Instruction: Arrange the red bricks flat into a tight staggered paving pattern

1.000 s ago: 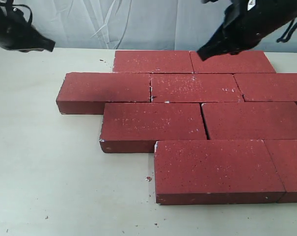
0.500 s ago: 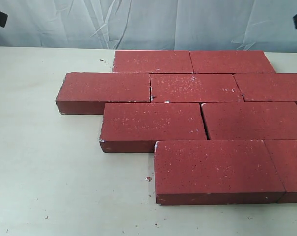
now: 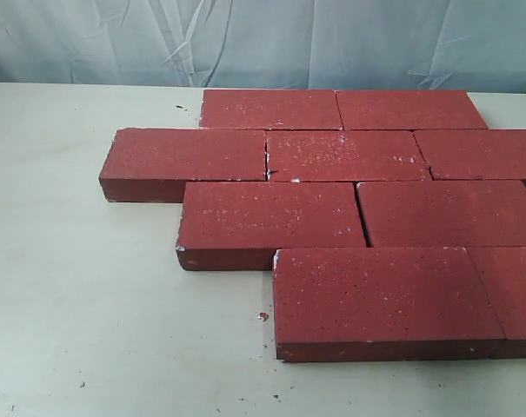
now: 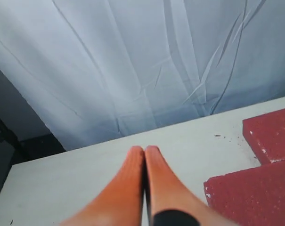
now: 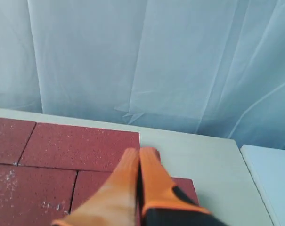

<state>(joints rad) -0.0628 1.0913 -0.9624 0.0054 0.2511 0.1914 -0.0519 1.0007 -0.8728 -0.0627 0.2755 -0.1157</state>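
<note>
Several dark-red bricks (image 3: pixel 341 208) lie flat on the pale table (image 3: pixel 89 295) in four staggered rows, packed close with thin seams. Neither arm shows in the exterior view. In the left wrist view my left gripper (image 4: pixel 144 151) is shut, orange fingers pressed together and empty, raised over bare table with two brick corners (image 4: pixel 255 197) off to one side. In the right wrist view my right gripper (image 5: pixel 140 153) is also shut and empty, hovering over the outer end of the brick rows (image 5: pixel 81 146).
A wrinkled pale-blue curtain (image 3: pixel 263 43) hangs behind the table's far edge. Small crumbs (image 3: pixel 263 316) lie on the table by the front brick. A white surface (image 5: pixel 269 174) adjoins the table past the bricks in the right wrist view.
Both arms, seen at the upper corners a second ago, have withdrawn out of the exterior view. The bricks have not moved.
</note>
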